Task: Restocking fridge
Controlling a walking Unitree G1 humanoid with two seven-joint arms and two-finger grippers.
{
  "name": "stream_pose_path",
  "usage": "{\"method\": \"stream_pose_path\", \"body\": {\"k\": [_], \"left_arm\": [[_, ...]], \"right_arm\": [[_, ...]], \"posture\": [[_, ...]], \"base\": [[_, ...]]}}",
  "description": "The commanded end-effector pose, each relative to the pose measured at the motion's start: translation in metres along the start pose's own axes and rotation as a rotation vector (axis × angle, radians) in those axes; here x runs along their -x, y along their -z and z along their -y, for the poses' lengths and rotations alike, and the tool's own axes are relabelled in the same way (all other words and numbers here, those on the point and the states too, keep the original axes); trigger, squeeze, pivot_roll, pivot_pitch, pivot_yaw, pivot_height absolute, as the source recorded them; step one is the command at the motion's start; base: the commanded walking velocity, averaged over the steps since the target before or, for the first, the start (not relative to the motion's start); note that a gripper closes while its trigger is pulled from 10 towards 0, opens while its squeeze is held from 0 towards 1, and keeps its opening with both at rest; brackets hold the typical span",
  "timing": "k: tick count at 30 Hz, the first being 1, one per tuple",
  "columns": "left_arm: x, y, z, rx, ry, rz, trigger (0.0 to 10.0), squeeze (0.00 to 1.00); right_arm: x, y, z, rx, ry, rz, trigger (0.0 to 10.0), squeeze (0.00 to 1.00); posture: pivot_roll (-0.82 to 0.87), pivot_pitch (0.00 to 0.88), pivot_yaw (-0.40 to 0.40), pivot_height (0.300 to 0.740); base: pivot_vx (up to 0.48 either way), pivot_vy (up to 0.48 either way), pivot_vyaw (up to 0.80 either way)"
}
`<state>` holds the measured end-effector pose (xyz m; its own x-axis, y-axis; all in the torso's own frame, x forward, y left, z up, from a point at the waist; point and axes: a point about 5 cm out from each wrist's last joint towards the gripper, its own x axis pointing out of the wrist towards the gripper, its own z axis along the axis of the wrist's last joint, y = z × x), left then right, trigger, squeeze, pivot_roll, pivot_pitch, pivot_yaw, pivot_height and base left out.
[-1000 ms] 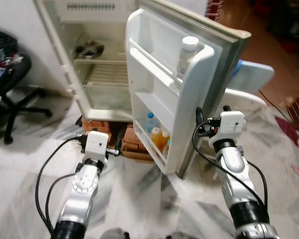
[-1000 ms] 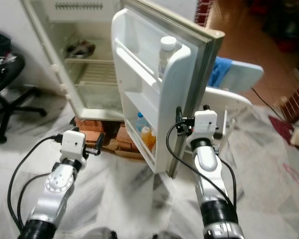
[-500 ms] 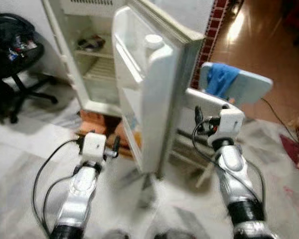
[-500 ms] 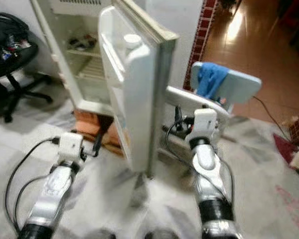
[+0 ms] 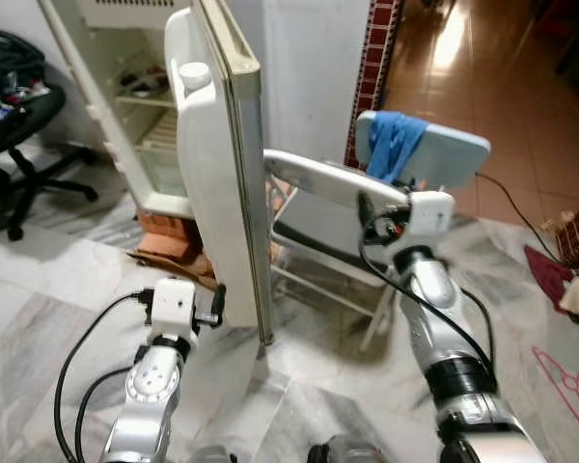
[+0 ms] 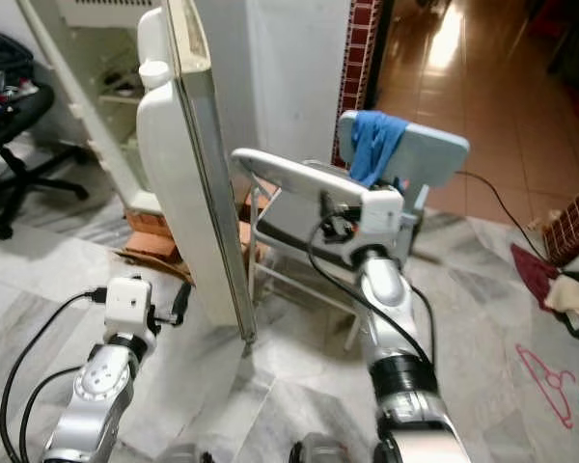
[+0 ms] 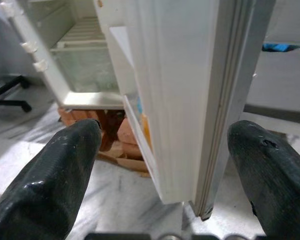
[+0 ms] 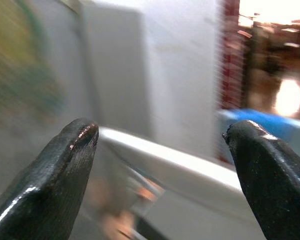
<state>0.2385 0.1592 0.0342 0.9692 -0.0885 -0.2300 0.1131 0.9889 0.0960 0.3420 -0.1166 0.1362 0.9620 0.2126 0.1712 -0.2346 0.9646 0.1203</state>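
The fridge [image 5: 106, 106] stands open on the robot's left, its white door [image 5: 222, 193] swung out so that its edge faces the head camera, with a white-capped bottle [image 5: 194, 75] standing in the top door rack. Inside the cabinet a wire shelf [image 7: 87, 35] can be seen, and the fridge rests on reddish bricks [image 5: 164, 227] on the marble floor [image 5: 48, 309]. The left pincer [image 7: 160, 150] is held low in front of the door's bottom corner, its two black fingers [image 7: 65, 165] spread wide apart and holding nothing; in the left wrist view the door's lower rack shows something orange and something blue, too small to name. The right pincer [image 8: 160, 150] is raised on the far side of the door, near a folding chair [image 5: 328, 183] with a pale blue back [image 5: 444, 154] over which a blue cloth [image 5: 391, 145] hangs. Its fingers [image 8: 65, 175] are also well apart and empty, and the right wrist view is blurred. A black office chair [image 5: 19, 106] stands at the far left beside the fridge. At the right edge, on the floor, lie a pink clothes hanger [image 5: 565, 381] and some dark red fabric [image 5: 550, 270]. Beyond a red brick pillar [image 5: 372, 58] a glossy brown tiled floor [image 5: 463, 68] reflects light.
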Motion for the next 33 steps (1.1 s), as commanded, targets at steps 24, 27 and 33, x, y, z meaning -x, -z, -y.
{"method": "stream_pose_path", "body": {"k": [24, 27, 33], "left_arm": [[-0.003, -0.007, -0.005, 0.001, -0.023, 0.003, 10.0, 0.00], [-0.003, -0.008, -0.006, 0.003, -0.024, 0.004, 10.0, 0.00], [-0.010, -0.010, -0.009, 0.002, -0.028, -0.004, 10.0, 0.00]], "right_arm": [[0.014, -0.006, -0.149, -0.274, -0.757, -0.085, 10.0, 0.00], [0.014, 0.001, -0.141, -0.242, -0.728, -0.104, 10.0, 0.00], [0.010, 0.009, -0.085, -0.071, -0.464, -0.090, 10.0, 0.00]], "posture": [[0.02, 0.000, 0.003, 0.740], [0.02, 0.000, 0.004, 0.740], [0.02, 0.000, 0.002, 0.740]], "base": [[0.000, 0.000, 0.00], [0.000, 0.000, 0.00], [0.000, 0.000, 0.00]]}}
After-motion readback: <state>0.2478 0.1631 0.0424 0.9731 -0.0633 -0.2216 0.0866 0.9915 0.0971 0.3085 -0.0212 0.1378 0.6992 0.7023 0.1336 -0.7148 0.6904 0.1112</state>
